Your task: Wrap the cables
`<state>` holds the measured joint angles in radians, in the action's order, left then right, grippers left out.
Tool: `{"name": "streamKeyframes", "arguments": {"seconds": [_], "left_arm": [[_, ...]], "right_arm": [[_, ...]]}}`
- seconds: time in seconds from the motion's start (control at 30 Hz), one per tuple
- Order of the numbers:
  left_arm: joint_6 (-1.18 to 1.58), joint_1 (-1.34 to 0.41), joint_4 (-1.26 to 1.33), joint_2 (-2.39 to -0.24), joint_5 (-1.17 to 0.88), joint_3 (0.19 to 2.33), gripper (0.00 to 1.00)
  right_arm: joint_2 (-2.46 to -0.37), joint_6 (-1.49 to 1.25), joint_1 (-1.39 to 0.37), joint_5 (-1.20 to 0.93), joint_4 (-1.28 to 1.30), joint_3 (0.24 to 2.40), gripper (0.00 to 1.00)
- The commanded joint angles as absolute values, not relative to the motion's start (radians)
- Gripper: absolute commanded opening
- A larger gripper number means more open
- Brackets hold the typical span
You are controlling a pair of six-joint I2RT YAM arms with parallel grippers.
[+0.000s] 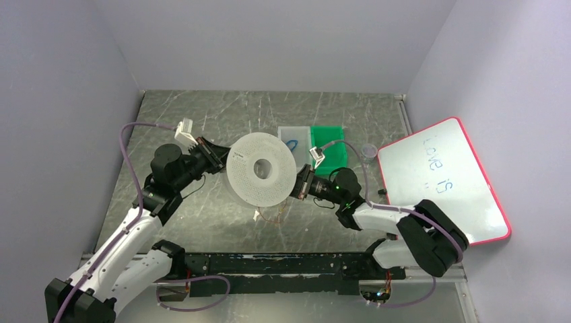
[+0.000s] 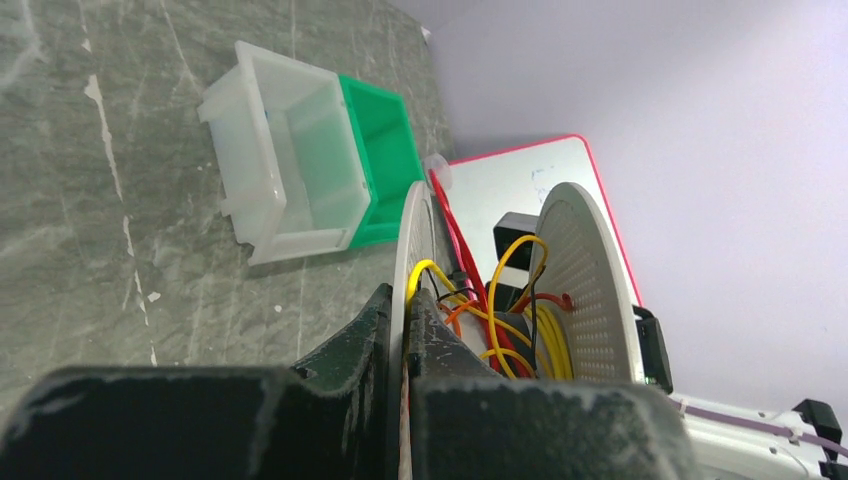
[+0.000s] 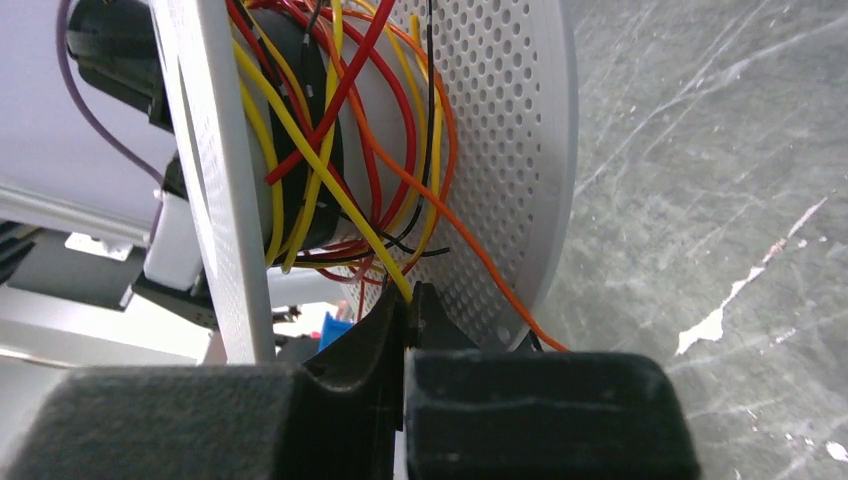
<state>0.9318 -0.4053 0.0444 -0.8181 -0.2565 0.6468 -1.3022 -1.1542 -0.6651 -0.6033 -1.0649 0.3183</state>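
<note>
A white perforated spool (image 1: 261, 168) is held up above the table between both arms. Yellow, orange and red cables (image 3: 340, 150) are wound loosely round its core, also seen in the left wrist view (image 2: 510, 330). My left gripper (image 2: 405, 300) is shut on the rim of one spool flange (image 2: 415, 240); in the top view it (image 1: 217, 156) meets the spool's left edge. My right gripper (image 3: 410, 295) is shut on a yellow cable (image 3: 385, 262) between the flanges; in the top view it (image 1: 301, 183) is at the spool's right edge. Some cable ends (image 1: 273, 215) hang below the spool.
A clear bin (image 1: 292, 141) and a green bin (image 1: 328, 145) sit behind the spool; they also show in the left wrist view (image 2: 290, 150). A red-framed whiteboard (image 1: 444, 178) lies at the right. A small clear cup (image 1: 368, 150) is near it. Grey walls enclose the table.
</note>
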Motion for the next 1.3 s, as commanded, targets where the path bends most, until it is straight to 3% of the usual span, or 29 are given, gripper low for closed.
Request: {"name": "streamKeyframes", "arguments": {"seconds": [0.0, 0.43, 1.27], "left_arm": [[0.948, -0.376, 0.107, -0.838, -0.128, 0.629, 0.07], [0.964, -0.314, 0.012, -0.856, -0.117, 0.570, 0.07], [0.976, -0.224, 0.139, -1.010, -0.256, 0.361, 0.07]], "right_arm": [[-1.333, -1.173, -0.745, -0.559, -1.177, 0.384, 0.00], [-1.440, -1.139, -0.787, -0.376, -1.003, 0.494, 0.00], [-1.725, -1.130, -0.802, -0.331, -0.997, 0.563, 0.00]]}}
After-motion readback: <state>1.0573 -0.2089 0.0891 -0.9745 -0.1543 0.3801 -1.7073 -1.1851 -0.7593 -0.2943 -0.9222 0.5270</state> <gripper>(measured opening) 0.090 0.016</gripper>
